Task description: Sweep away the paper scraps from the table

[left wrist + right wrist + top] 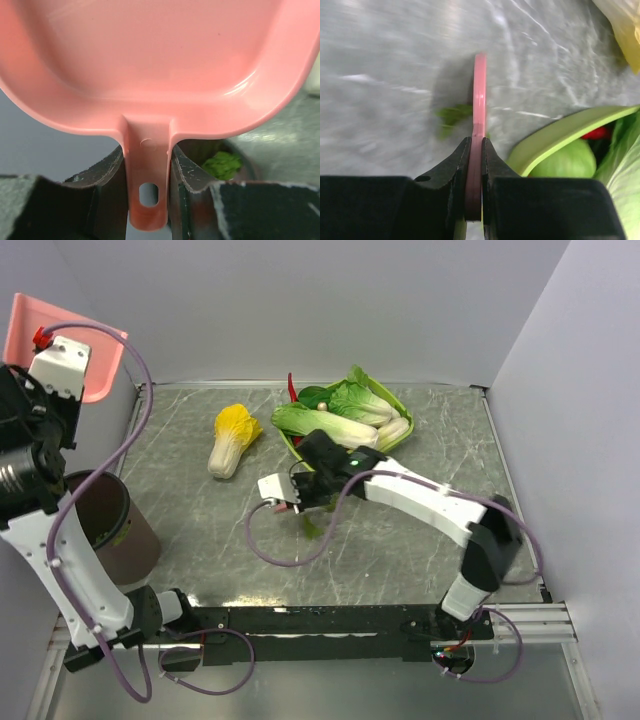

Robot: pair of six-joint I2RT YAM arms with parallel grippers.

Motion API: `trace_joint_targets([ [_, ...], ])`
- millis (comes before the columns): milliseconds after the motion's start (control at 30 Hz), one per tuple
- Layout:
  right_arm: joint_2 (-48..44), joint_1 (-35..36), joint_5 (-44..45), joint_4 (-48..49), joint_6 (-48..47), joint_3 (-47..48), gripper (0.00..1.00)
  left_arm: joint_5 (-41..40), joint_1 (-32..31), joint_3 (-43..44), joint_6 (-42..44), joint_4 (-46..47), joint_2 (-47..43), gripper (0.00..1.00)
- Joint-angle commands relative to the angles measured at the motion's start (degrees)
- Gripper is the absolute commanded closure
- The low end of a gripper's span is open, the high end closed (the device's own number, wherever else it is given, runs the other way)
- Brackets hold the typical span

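My left gripper (147,165) is shut on the handle of the pink dustpan (150,60). It holds the pan high at the far left (60,340), above the round brown bin (115,530). A green scrap (222,165) lies inside the bin. My right gripper (476,145) is shut on a thin pink flat tool (479,90), seen edge-on, low over the grey marble table (400,540) near its middle. A dark-green paper scrap (451,117) lies on the table just left of the tool's tip. It also shows in the top view (315,527) beside the right gripper (290,498).
A green plate (395,400) piled with whole greens stands at the back, right behind the right gripper. Its rim shows in the right wrist view (560,137). A yellow-and-white cabbage (232,438) lies at the back left. White walls enclose the table.
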Motion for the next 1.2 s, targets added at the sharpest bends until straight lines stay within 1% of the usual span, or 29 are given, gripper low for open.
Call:
trace_joint_targets([
  [0, -11.87, 0.68, -8.49, -6.30, 7.51, 1.10, 1.00, 6.31, -2.49, -0.79, -5.67, 4.03, 2.71, 0.99],
  [33, -11.88, 1.03, -6.99, -2.62, 8.57, 0.74, 1.00, 6.22, -4.67, -0.88, -6.11, 4.03, 3.68, 0.99],
  [100, -10.58, 1.82, -2.78, 1.09, 11.03, 0.39, 1.00, 5.26, -7.32, -1.67, -7.69, 4.21, 4.21, 0.99],
  [133, -9.78, 2.08, 2.81, 3.19, 12.08, 0.21, 1.00, 4.99, -10.38, -2.11, -8.04, 4.12, 4.65, 0.99],
  [167, -8.82, 2.00, 4.96, 6.96, 13.75, 0.21, 1.00, 4.73, -12.32, -2.55, -8.74, 3.86, 4.91, 0.99],
  [200, -6.72, 2.00, 6.72, 7.78, 14.11, 0.47, 1.00, 3.33, -14.08, -3.51, -9.36, 3.86, 4.92, 0.99],
  [233, -5.74, 2.08, 9.26, 8.05, 14.29, 0.91, 1.00, 3.23, -17.23, -4.22, -9.62, 3.25, 4.92, 0.99],
  [333, -3.89, 1.65, 11.21, 8.13, 14.99, 0.04, 1.00, 2.27, -21.90, -9.31, -9.54, 2.71, 3.87, 0.99],
  [367, -4.15, 1.56, 12.52, 8.57, 14.91, -1.18, 1.00, 2.53, -22.79, -12.28, -9.28, 2.28, 3.43, 0.99],
  [467, -6.25, 1.73, 15.24, 9.28, 13.24, -7.42, 1.00, 3.67, -26.05, -17.56, -8.58, 0.70, 2.37, 0.99],
  [533, -8.89, 1.73, 16.23, 8.41, 12.19, -11.82, 1.00, 5.24, -28.06, -19.77, -8.40, -0.10, 2.02, 0.99],
  [567, -10.11, 1.82, 16.23, 7.53, 10.27, -13.14, 1.00, 6.30, -28.68, -22.22, -8.48, -0.62, 1.84, 0.99],
  [600, -13.26, 1.82, 18.06, 5.87, 8.77, -16.54, 1.00, 7.61, -29.39, -23.72, -8.22, -0.97, 1.75, 0.99],
  [633, -15.20, 1.82, 18.68, 5.15, 7.27, -18.75, 1.00, 9.19, -31.39, -25.39, -8.31, -1.06, 1.40, 0.99],
  [667, -17.22, 1.65, 19.04, 4.28, 4.48, -22.95, 1.00, 9.64, -32.81, -29.15, -8.74, -0.80, 1.23, 0.99],
  [700, -21.77, 1.38, 18.69, 2.88, 3.49, -24.91, 1.00, 9.91, -34.21, -31.01, -8.84, -0.63, 1.05, 0.99],
  [733, -24.08, 0.77, 17.82, 0.25, 2.87, -26.67, 1.00, 10.00, -37.45, -32.86, -8.75, -0.45, 1.05, 0.99],
  [767, -28.71, -0.80, 16.68, -1.78, 2.17, -29.38, 1.00, 9.74, -39.13, -36.27, -8.57, 0.25, 1.05, 0.99],
  [800, -31.02, -1.69, 13.01, -3.54, 1.73, -30.54, 1.00, 9.39, -40.80, -37.78, -8.57, 0.60, 1.22, 0.99],
  [833, -33.13, -2.39, 12.28, -5.99, 1.46, -31.77, 1.00, 9.04, -44.12, -39.10, -8.66, 1.21, 1.22, 0.99],
  [867, -37.16, -3.79, 11.75, -6.97, 1.02, -33.35, 1.00, 7.73, -45.64, -41.47, -8.75, 1.74, 1.40, 0.99],
  [900, -39.20, -4.41, 11.31, -7.76, 0.41, -33.97, 1.00, 7.11, -48.26, -42.45, -8.66, 2.88, 1.57, 0.99],
  [933, -41.31, -4.68, 12.00, -6.82, 0.23, -34.76, 1.00, 6.58, -49.25, -43.41, -8.57, 3.32, 1.84, 0.99],
  [967, -45.42, -5.21, 12.79, -5.59, 0.58, -35.73, 1.00, 5.09, -49.86, -44.82, -8.75, 3.76, 2.10, 0.99],
  [1000, -47.11, -5.47, 12.71, -4.97, 1.01, -35.39, 1.00, 4.56, -50.31, -45.35, -9.10, 4.55, 2.71, 0.99],
  [1033, -48.43, -5.91, 10.62, -4.87, 2.85, -34.52, 1.00, 4.12, -50.40, -45.71, -9.53, 4.30, 3.15, 0.99],
  [1100, -49.85, -6.35, 7.81, -5.22, 7.06, -31.00, 1.00, -0.26, -50.40, -46.93, -10.94, 5.08, 3.33, 0.99],
  [1133, -49.50, -6.27, 4.22, -5.57, 12.74, -29.69, 1.00, -2.37, -50.40, -48.24, -13.99, 7.61, 2.90, 0.99],
  [1167, -47.41, -6.27, 2.36, -6.71, 15.93, -27.06, 1.00, -5.87, -50.31, -48.78, -17.15, 10.25, 2.37, 0.99],
])
